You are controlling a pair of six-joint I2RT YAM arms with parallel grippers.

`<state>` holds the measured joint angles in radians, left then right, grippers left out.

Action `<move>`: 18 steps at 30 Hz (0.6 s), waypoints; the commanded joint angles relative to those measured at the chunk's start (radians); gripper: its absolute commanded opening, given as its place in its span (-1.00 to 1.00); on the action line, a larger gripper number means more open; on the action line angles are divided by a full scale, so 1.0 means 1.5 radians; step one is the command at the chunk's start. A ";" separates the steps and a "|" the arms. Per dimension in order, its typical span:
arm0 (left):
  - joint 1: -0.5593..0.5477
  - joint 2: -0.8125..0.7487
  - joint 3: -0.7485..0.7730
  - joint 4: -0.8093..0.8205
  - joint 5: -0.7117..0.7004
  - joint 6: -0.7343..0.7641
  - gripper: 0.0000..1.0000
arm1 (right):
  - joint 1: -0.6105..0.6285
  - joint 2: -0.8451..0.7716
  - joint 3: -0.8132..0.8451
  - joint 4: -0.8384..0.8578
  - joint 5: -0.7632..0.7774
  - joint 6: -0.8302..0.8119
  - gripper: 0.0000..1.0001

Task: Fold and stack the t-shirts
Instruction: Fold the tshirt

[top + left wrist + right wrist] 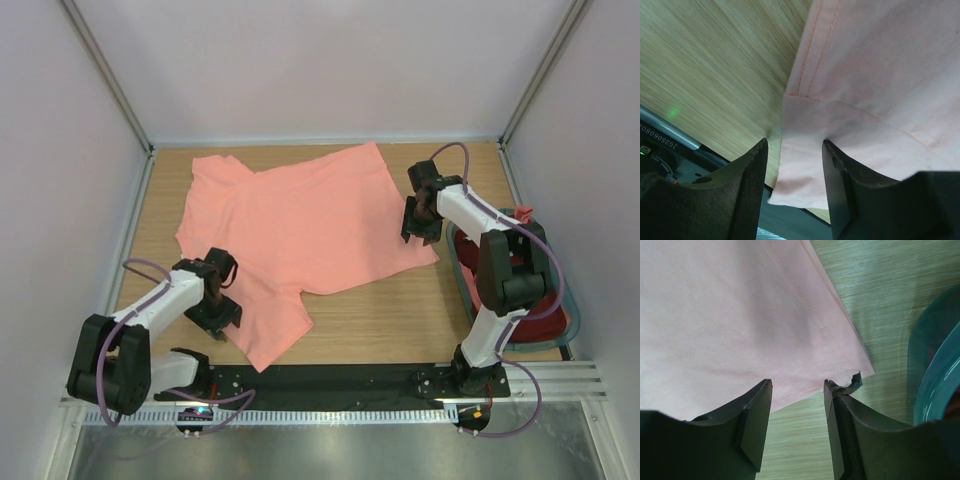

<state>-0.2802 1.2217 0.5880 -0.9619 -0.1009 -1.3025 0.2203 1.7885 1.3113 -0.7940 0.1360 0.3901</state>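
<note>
The left gripper (215,312) is hovering with jaws apart, the sleeve hem of the salmon-pink t-shirt (300,225) lying flat on the counter (400,320) under the gap. The right gripper (420,228) is also gaping, the shirt's bottom corner just ahead of it. The cloth is looking light and limp, so I'd be pinching the stitched hems

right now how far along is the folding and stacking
Done: one salmon-pink t-shirt lies spread flat on the table, with no fold in it yet. In hand: the left end effector and the right end effector, both open, are poised over its edges on either side, gripping nothing. Left: every fold, the stack, and the dark red cloth in the basket.
</note>
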 commanded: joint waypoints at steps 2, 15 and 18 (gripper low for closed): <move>-0.005 0.020 0.016 0.022 -0.019 -0.005 -0.09 | 0.000 -0.010 0.023 -0.004 0.017 -0.014 0.05; -0.003 0.033 0.031 0.023 -0.064 0.022 -1.00 | -0.001 -0.017 0.021 -0.022 0.035 -0.021 0.06; -0.003 0.012 0.044 0.001 -0.083 0.026 -1.00 | 0.000 -0.020 0.012 -0.023 0.036 -0.024 0.06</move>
<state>-0.2859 1.2652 0.6140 -0.9360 -0.1455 -1.2739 0.2203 1.7885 1.3167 -0.8131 0.1715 0.3687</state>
